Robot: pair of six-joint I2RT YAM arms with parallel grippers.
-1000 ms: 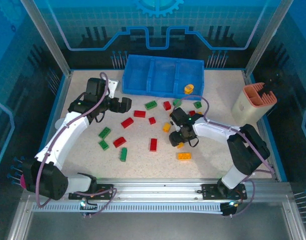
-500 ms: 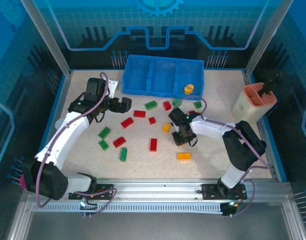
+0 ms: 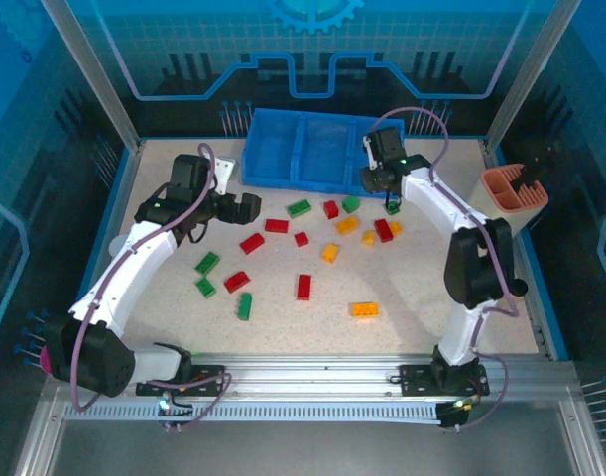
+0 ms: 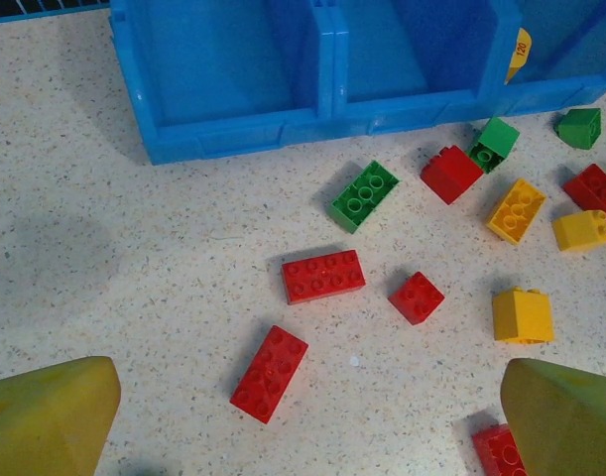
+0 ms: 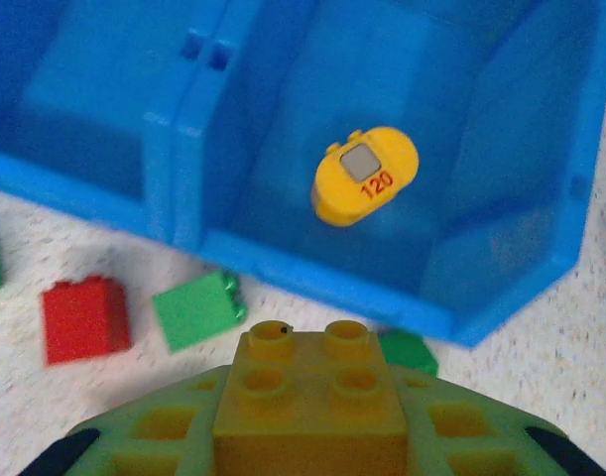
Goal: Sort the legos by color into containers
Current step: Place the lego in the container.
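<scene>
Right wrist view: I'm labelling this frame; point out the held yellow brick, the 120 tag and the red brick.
yellow brick [image 5: 307, 392]: right wrist view, its studded top.
120 tag [image 5: 365, 176]: right wrist view, its printed face.
red brick [image 5: 84, 317]: right wrist view, its near side.

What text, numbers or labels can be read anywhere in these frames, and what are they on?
"120": red digits on the yellow piece in the blue tray's right compartment.
No other text is readable.

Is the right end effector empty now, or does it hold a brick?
It holds one: a yellow brick sits between the fingers of the right end effector, in front of the blue tray.
</scene>
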